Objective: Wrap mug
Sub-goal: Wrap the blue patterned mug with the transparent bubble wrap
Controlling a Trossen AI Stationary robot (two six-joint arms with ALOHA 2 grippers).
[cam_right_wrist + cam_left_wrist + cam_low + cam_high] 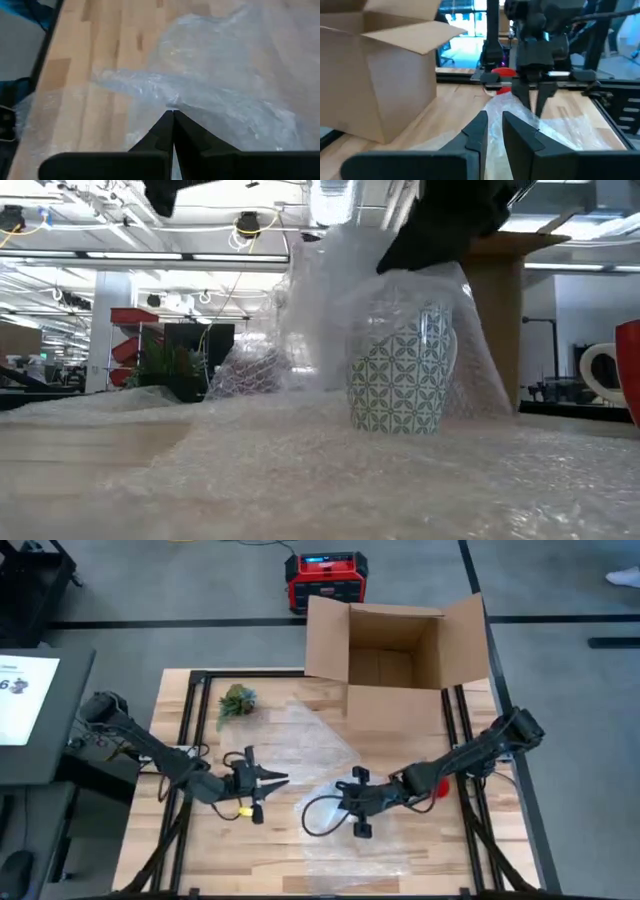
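Note:
A white mug with a teal pattern (400,380) stands upright on the table under a clear bubble wrap sheet (345,740), which is draped over it like a tent. My right gripper (340,795) is just above the mug, shut on the wrap (172,112). My left gripper (285,778) hovers at the wrap's left edge, pointing toward the right gripper. Its fingers (482,132) stand a narrow gap apart with nothing seen between them. In the high view the wrap and my right gripper cover the mug. My right gripper pinches a raised ridge of the bubble wrap (170,104) between its two shut fingertips, coming from the table's right side and slanting down. The wrap is pulled up into a peak (400,280) over the mug, while the rest of the sheet lies on the table.
An open cardboard box (395,650) stands at the table's far edge. A small green plant (237,702) sits at the far left and a red mug (440,785) under my right arm. A yellow bit (243,808) is part of my left gripper. A red power unit (325,580) stands on the floor beyond.

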